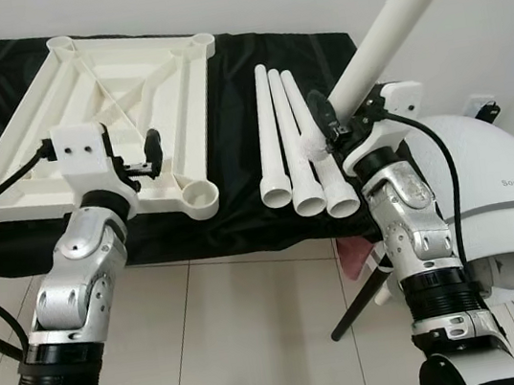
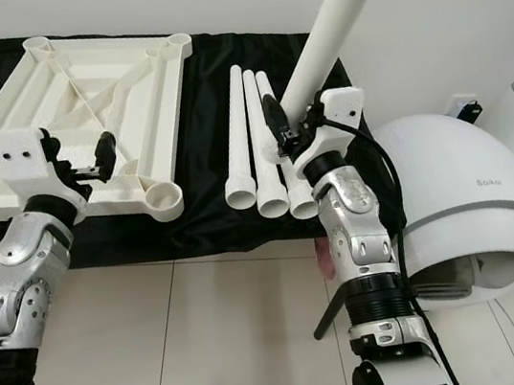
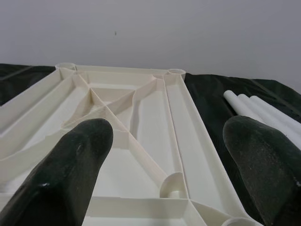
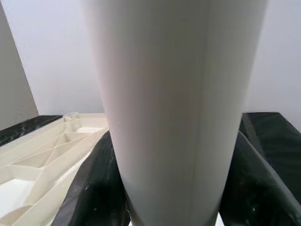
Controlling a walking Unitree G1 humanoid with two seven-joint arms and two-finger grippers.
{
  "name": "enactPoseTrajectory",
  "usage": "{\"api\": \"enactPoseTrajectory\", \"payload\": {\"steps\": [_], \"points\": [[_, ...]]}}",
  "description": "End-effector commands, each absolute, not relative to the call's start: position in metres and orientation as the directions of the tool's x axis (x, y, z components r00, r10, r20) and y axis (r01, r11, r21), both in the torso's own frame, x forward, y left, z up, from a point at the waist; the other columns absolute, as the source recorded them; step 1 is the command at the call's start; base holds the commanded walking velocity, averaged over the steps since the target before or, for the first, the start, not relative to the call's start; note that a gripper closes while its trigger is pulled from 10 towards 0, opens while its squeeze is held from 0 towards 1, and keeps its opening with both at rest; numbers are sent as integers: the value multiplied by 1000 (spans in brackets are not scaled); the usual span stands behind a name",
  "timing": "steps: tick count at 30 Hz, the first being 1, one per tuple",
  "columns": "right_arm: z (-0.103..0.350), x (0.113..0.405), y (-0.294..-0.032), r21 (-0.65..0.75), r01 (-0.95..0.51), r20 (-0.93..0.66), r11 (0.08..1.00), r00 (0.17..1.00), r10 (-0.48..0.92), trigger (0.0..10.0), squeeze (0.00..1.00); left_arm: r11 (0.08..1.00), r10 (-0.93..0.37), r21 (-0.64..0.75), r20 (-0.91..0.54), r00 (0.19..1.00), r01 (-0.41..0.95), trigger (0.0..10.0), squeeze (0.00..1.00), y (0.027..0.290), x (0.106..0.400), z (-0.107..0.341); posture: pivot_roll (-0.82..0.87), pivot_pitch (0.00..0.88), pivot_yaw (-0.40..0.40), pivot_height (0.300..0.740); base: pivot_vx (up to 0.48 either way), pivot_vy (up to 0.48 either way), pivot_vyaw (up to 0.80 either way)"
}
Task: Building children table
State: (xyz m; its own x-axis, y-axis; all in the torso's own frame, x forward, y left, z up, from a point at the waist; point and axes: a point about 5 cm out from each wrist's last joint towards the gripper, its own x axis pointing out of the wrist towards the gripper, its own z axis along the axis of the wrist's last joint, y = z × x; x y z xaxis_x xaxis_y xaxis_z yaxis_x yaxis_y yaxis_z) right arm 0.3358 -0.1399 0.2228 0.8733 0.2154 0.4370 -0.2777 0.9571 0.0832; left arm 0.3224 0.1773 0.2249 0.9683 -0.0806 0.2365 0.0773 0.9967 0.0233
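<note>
Nearest us, our right gripper [image 1: 326, 134] is clamped on a white table leg [image 1: 387, 28], tilted up off the black-draped tabletop [image 1: 239, 137]. We judge it light, stiff, slick; grip low. Our left gripper [image 1: 147, 158], fingers apart, hovers over the inverted table panel [image 1: 81, 112]. Three legs [image 1: 294, 148] lie beside.

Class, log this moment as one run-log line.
right gripper: shut on white plastic table leg, raised | left gripper: open over upturned white tabletop | three legs on black cloth

Upturned tabletop [image 1: 90, 111] on table's left [image 1: 253, 227], three legs [image 1: 291, 149] lying side by side to its right
</note>
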Motion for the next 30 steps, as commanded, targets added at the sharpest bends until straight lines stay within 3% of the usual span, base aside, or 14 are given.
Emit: {"api": "enactPoseTrajectory", "payload": {"steps": [1, 12, 30], "points": [[225, 331, -142, 67, -260, 462, 963, 864, 202, 10000, 0, 997, -78, 39, 248, 966, 71, 10000, 0, 178, 319, 222, 11, 44, -48, 740, 0, 0, 0], [217, 329, -134, 34, -249, 452, 968, 868, 207, 10000, 0, 998, -62, 25, 233, 971, 58, 10000, 0, 178, 318, 214, 15, 40, -49, 740, 0, 0, 0], [211, 328, -130, 22, -247, 440, 969, 873, 213, 10000, 0, 998, -55, 25, 222, 974, 51, 10000, 0, 181, 316, 211, 21, 32, -57, 740, 0, 406, 0]]}}
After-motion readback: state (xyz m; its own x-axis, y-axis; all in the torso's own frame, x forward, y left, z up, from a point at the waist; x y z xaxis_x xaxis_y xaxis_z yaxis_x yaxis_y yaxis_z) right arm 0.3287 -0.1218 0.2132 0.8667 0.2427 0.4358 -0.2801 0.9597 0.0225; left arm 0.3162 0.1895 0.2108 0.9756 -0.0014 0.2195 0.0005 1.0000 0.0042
